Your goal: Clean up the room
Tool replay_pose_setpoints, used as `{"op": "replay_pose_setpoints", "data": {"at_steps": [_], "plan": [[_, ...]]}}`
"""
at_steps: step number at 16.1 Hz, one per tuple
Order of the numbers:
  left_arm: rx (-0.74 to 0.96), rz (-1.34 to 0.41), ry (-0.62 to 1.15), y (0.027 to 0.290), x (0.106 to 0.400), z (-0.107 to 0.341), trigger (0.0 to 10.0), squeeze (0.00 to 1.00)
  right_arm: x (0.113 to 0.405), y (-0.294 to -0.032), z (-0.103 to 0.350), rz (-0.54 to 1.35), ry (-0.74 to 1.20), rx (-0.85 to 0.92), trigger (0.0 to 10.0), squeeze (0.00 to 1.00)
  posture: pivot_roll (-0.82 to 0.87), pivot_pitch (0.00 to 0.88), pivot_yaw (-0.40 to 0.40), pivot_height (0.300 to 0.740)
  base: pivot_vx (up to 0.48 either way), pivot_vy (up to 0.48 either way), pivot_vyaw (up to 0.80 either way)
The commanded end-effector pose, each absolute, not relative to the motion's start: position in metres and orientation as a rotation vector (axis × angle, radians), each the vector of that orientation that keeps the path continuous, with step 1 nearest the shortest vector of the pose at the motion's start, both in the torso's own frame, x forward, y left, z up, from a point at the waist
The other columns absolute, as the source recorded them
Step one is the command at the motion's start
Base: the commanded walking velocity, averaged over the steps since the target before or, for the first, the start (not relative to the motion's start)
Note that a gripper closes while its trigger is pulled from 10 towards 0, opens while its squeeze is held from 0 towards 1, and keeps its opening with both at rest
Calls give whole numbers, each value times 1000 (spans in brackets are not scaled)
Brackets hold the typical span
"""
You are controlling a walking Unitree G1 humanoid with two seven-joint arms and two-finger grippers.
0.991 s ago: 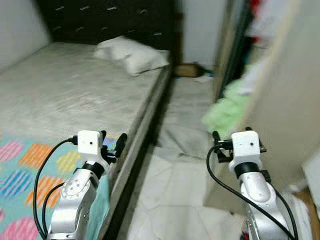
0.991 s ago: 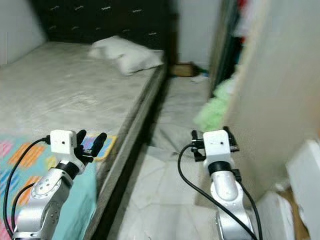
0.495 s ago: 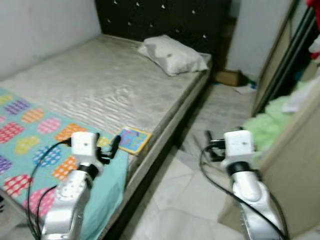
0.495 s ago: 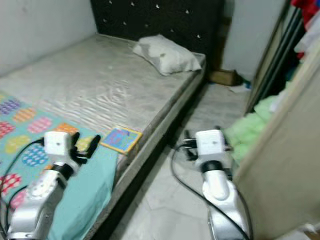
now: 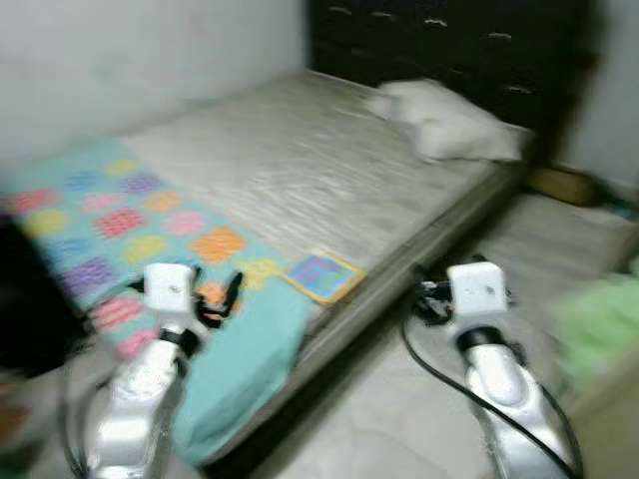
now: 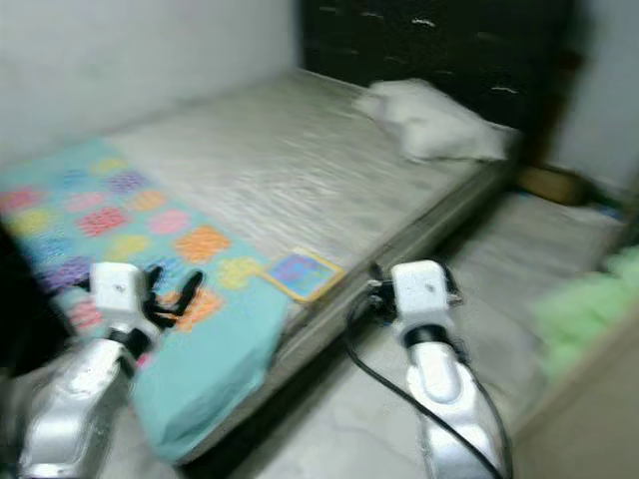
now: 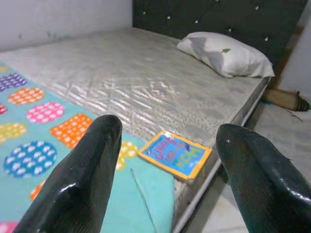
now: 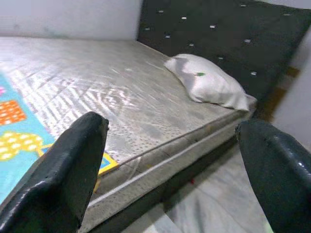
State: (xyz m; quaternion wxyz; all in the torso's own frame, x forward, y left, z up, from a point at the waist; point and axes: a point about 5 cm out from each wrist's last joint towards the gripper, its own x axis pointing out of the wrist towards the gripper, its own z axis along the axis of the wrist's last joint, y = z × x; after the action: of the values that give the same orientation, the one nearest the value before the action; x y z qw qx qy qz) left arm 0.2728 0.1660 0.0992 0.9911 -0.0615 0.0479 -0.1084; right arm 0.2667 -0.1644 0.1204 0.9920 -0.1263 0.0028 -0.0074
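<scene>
In the blurry left eye view, a small book (image 5: 321,275) lies in the middle of the frame, right at the bed (image 5: 329,180) edge, beside the spotty blanket (image 5: 150,239). A clumsy bump could knock it to the floor.

In the left wrist view, the left gripper (image 7: 167,182) is spread wide and empty, with the book between its fingers.

In the right wrist view, the right gripper (image 8: 175,170) is wide and empty too, with a pillow (image 8: 206,87) up top.
</scene>
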Motion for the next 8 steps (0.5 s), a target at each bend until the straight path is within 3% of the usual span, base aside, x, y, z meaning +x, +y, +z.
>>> {"op": "replay_pose_setpoints", "data": {"at_steps": [1,4,8], "plan": [[-116,-218,89,169,273,101,10000,0,267,-163,122,-10,-3,-244,10000,0,-180,0,22,740,0,0,619],[-115,-220,90,169,273,101,10000,0,267,-162,121,-8,-1,-244,10000,0,-179,0,22,740,0,0,0],[-113,-221,93,169,273,101,10000,0,268,-161,122,1,-4,-249,10000,0,-178,0,21,740,0,0,800]]}}
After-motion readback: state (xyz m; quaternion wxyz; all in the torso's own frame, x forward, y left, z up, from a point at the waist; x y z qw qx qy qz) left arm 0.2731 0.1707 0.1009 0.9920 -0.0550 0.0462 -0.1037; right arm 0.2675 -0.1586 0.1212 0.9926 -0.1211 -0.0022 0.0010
